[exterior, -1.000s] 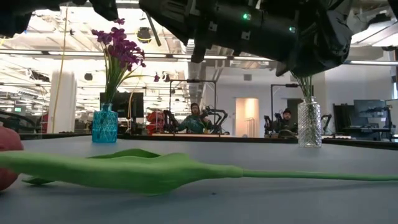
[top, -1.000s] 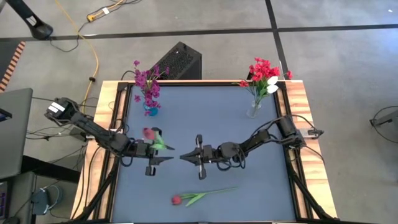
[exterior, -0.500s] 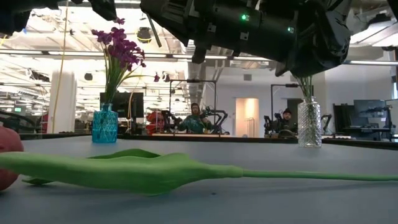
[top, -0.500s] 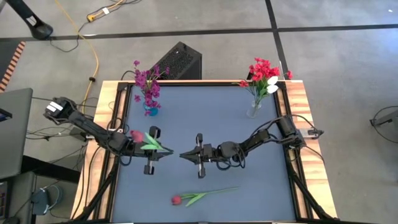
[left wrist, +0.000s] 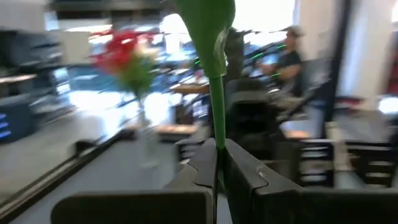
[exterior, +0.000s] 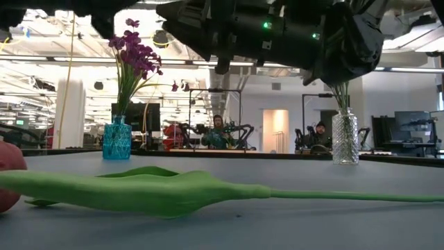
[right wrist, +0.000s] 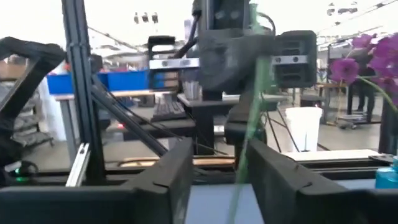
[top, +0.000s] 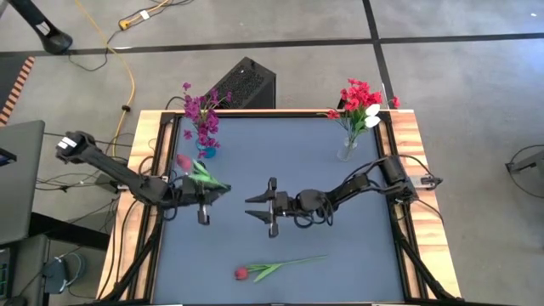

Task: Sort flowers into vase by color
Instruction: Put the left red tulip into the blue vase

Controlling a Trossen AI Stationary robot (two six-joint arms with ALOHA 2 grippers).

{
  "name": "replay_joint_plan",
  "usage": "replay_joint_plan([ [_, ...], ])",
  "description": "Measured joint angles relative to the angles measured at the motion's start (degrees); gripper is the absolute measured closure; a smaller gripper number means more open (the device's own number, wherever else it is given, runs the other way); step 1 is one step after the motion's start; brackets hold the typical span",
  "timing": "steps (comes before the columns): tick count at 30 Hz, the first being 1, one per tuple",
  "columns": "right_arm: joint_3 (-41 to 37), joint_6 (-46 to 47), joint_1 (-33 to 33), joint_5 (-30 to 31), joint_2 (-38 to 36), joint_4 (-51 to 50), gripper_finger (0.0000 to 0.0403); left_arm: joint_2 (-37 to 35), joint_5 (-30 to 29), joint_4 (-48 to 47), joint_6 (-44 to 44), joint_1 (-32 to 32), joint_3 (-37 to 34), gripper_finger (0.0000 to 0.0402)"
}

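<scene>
My left gripper (top: pixel 214 194) is over the table's left half and is shut on a red-bloomed flower (top: pixel 183 161) with green leaves (top: pixel 206 176). Its stem also shows in the left wrist view (left wrist: pixel 216 106). My right gripper (top: pixel 257 206) is open and empty near the table's middle, facing the left gripper; in the right wrist view (right wrist: pixel 221 177) that flower's stem shows farther off between its fingers. A second red tulip (top: pixel 274 269) lies flat on the table near the front edge and fills the foreground of the low view (exterior: pixel 152 191). My left gripper pinches the flower's thin green stem (left wrist: pixel 217 152) between its two fingers (left wrist: pixel 245 171). The stem lies across the fingers. The flower is lifted clear of the table, with leaves and bloom slanting toward the table's far left corner.
A blue vase (top: pixel 206 151) with magenta-purple flowers (top: pixel 201 110) stands at the far left. A clear vase (top: pixel 347 149) with red and white flowers (top: pixel 361 100) stands at the far right. The wooden table frame (top: pixel 144 144) runs around the mat. People sit in the room beyond (exterior: pixel 218 132).
My left gripper has gone toward the table's far left, toward the blue vase, and has turned. The held flower has swung with it, so its bloom now lies farther left and nearer the blue vase. It has closed on the stem.
</scene>
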Motion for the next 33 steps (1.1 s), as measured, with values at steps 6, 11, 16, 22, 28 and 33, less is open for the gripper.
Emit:
replay_joint_plan([
  [6, -0.2, -0.9, 0.4, -0.5, -1.3, -7.8, 0.0180, -12.1, -11.8, -22.5, -6.3, 0.0, 0.0, 0.0401],
  [11, -0.5, -0.6, 0.0, -0.3, -7.2, -24.8, 0.0173, -22.2, -15.5, -40.7, -16.1, 0.0, 0.0, 0.0401],
  [16, -0.5, 2.6, 0.2, -0.3, -12.1, -40.7, 0.0178, -31.8, -18.3, -53.1, -22.3, 0.0, 0.0, 0.0401],
  [22, -0.5, 2.5, 1.4, -0.2, -13.2, -45.2, 0.0180, -39.5, -22.7, -61.1, -26.9, 0.0, 0.0, 0.0401],
  [28, -0.5, 2.2, 1.4, -0.2, -13.2, -46.8, 0.0180, -42.1, -26.2, -70.9, -31.0, 0.0, 2.2, 0.0401],
  [33, -0.5, 2.2, 1.5, -0.2, -13.2, -47.6, 0.0180, -41.9, -36.4, -76.1, -32.7, 0.5, 5.0, 0.0401],
])
